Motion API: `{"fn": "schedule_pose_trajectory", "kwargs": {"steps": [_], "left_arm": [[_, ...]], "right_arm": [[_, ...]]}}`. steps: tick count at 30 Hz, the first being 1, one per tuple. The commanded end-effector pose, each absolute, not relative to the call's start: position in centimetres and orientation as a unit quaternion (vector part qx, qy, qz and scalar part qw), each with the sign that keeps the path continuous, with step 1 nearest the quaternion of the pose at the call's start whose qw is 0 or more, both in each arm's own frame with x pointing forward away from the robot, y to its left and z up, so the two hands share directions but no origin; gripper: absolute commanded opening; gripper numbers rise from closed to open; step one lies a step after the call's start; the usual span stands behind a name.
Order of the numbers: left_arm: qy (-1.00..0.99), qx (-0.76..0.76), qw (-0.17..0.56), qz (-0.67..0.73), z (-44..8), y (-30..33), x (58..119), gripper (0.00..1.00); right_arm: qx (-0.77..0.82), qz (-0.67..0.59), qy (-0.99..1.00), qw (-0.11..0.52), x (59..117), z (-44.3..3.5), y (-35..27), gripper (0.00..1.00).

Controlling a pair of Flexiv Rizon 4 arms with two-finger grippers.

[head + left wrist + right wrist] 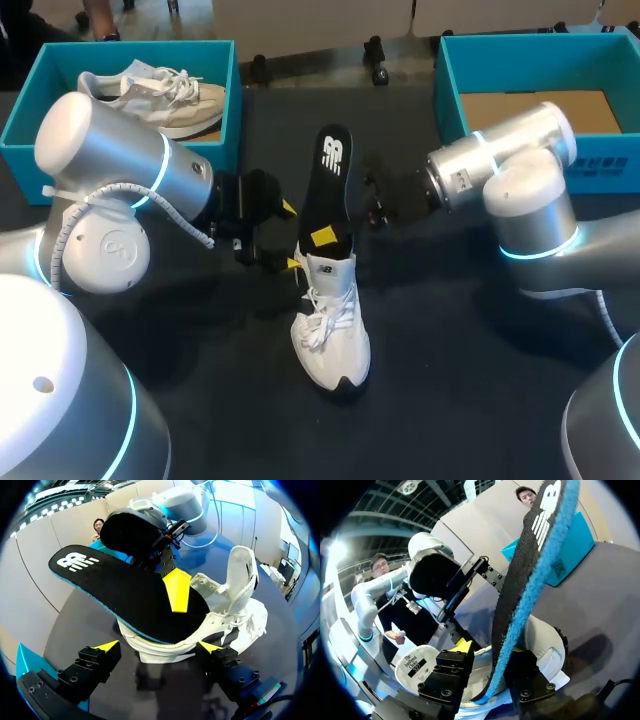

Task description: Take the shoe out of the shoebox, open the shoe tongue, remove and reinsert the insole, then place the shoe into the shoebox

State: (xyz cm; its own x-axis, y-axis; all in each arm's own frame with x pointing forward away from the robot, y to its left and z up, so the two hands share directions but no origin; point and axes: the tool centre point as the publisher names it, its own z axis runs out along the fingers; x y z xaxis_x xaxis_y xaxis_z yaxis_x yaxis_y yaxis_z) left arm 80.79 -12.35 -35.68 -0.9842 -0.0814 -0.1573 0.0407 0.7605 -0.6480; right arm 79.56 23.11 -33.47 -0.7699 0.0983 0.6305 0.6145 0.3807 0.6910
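Two teal shoeboxes sit at the table's (pixel 480 360) far edge: one (pixel 20 120) behind the left gripper (pixel 159 646), with a second shoe (pixel 160 95) inside, the other (pixel 450 90) behind the right gripper (pixel 491 647). The white shoe (pixel 335 330) stands on the table outside both boxes, its heel between the left gripper's spread fingers, which show no pinch on it. The black insole (pixel 330 180) juts up out of the heel, loose between the right gripper's fingers.
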Motion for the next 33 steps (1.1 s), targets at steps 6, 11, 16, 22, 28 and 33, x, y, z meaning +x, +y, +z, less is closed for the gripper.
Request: {"fn": "schedule_pose_trajectory", "kwargs": {"steps": [6, 11, 16, 22, 28, 33], "left_arm": [[0.934, -0.011, 0.089, -0.345, -35.8, -12.5, 80.8, 1.00], [0.934, -0.011, 0.089, -0.345, -35.8, -12.5, 80.8, 1.00], [0.934, -0.011, 0.089, -0.345, -35.8, -12.5, 80.8, 1.00], [0.934, -0.011, 0.089, -0.345, -35.8, -12.5, 80.8, 1.00], [0.934, -0.011, 0.089, -0.345, -35.8, -12.5, 80.8, 1.00], [0.934, -0.011, 0.089, -0.345, -35.8, -12.5, 80.8, 1.00]], "right_arm": [[-0.229, -0.510, -0.793, 0.243, 79.5, -32.8, 22.8, 0.31], [-0.232, -0.514, -0.791, 0.236, 79.6, -32.5, 22.6, 0.23], [-0.226, -0.515, -0.792, 0.237, 80.4, -32.3, 22.9, 0.00], [-0.211, -0.510, -0.791, 0.263, 80.3, -33.0, 23.3, 0.00], [-0.216, -0.497, -0.788, 0.291, 79.1, -34.3, 23.6, 0.00], [-0.227, -0.490, -0.785, 0.304, 77.9, -34.6, 23.6, 0.00]]}}
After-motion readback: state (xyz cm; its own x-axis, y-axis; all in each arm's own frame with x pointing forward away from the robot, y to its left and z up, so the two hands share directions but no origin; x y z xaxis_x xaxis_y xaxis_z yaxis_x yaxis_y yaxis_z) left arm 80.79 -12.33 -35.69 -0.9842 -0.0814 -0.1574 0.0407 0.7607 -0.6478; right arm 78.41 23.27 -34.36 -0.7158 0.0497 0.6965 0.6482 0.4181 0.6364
